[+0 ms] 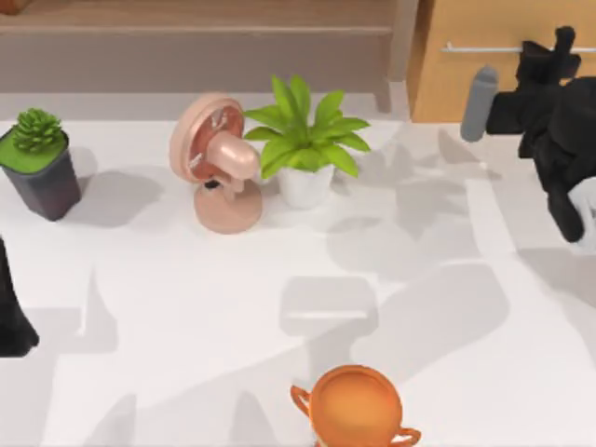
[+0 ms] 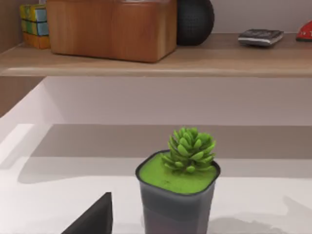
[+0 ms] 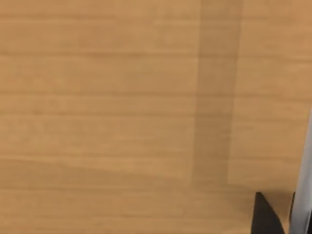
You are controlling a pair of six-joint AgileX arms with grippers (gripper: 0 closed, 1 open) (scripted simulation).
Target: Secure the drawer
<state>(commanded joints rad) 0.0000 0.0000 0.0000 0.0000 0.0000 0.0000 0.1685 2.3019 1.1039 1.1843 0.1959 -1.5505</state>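
**Right arm closes in on drawer front at the table's far right corner**

The drawer (image 1: 484,84) sits beyond the table's (image 1: 186,307) far right corner, its orange-brown wooden front facing the table and its thin silver bar handle (image 1: 480,47) running level, left to right, along the panel's long axis. Your right pincer (image 1: 559,47) is up against that panel near the handle; in the right wrist view the wood grain is seen at close range, with one dark fingertip (image 3: 265,214) at the corner. You cannot tell whether its fingers are spread or clenched.

To finish well, push square into the panel, straight along the drawer's travel, and keep the contact near the handle's middle so it does not skew.

Your left arm (image 1: 14,312) is parked at the table's left edge, near a potted succulent (image 1: 39,158). A pink fan (image 1: 219,163), a leafy plant (image 1: 305,144) and an orange trophy cup (image 1: 356,405) stand clear of the work.
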